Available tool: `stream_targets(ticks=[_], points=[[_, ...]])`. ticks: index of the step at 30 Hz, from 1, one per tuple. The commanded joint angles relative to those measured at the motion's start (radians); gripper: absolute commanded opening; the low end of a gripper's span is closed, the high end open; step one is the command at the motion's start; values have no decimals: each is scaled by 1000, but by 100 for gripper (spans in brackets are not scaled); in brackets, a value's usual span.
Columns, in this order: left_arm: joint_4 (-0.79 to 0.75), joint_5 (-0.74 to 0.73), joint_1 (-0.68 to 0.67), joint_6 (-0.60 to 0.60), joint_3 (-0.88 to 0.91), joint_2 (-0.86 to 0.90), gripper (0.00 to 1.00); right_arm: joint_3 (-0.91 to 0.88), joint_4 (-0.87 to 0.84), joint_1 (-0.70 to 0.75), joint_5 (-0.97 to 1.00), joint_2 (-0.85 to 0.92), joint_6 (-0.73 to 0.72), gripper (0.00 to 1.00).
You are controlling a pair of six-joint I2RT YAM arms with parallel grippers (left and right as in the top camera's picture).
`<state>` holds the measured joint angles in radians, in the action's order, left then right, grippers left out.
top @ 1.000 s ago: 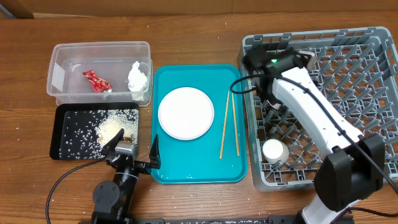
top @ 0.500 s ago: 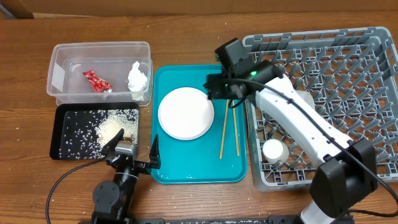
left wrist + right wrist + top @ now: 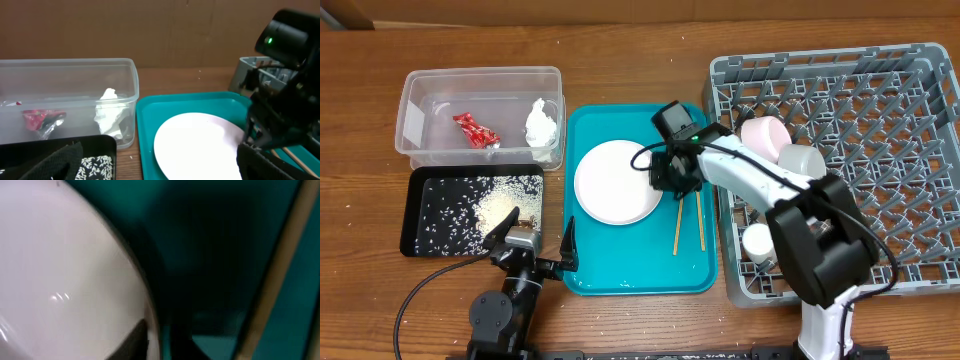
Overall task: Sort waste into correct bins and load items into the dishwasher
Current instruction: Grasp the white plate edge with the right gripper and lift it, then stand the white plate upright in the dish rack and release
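At the upper left, 1 clear plastic rectangular tub [image 3: 415,110], its long axis running left to right, holds 1 small red shiny snack wrapper [image 3: 475,130] and 1 crumpled white paper napkin [image 3: 542,122]. Below it, 1 shallow black rectangular tray [image 3: 408,215] carries scattered whitish-brown food scraps [image 3: 495,205]. At the bottom edge the left gripper [image 3: 535,240] hangs with its fingers spread wide, holding nothing. On the teal serving tray [image 3: 620,265] in the middle lies 1 pale pink round plate [image 3: 610,185]. The right gripper [image 3: 667,180] sits at the plate's right rim, and I cannot tell whether it pinches the rim. Just to the right, 2 thin wooden chopsticks [image 3: 677,225] lie flat, long axes running top to bottom, lower ends slightly apart. The grey plastic dish rack [image 3: 910,230] on the right holds 1 pink bowl [image 3: 765,133], 1 whitish bowl [image 3: 802,160] and 1 small white cup [image 3: 760,242].
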<state>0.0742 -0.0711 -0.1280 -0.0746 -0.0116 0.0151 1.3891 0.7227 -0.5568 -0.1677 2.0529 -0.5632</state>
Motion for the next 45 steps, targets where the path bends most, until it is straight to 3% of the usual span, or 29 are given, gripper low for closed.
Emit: stream_targets(ticks=[1,7,11,14,18,20,25,34,36,45], points=[[-3,0,11,8,7,-11,100,-4,14,-6,-7,6,-41,4],[-3,0,11,8,7,-11,100,0,42,38,32,-107,-37,4],[-3,0,11,8,7,-11,100,0,70,69,174,-277,-32,4],[-3,0,11,8,7,-11,100,0,105,89,389,-418,-32,4],[-3,0,11,8,7,-11,100,-1,170,120,850,-599,-32,4],[-3,0,11,8,7,-11,100,-1,212,138,1072,-650,-32,4],[-3,0,11,8,7,-11,100,-3,364,225,1363,-665,-32,4],[-3,0,11,8,7,-11,100,-98,360,435,1435,-538,-31,4],[-3,0,11,8,7,-11,100,-120,330,463,1451,-486,29,4],[-3,0,11,8,7,-11,100,-127,327,428,1465,-357,77,6]])
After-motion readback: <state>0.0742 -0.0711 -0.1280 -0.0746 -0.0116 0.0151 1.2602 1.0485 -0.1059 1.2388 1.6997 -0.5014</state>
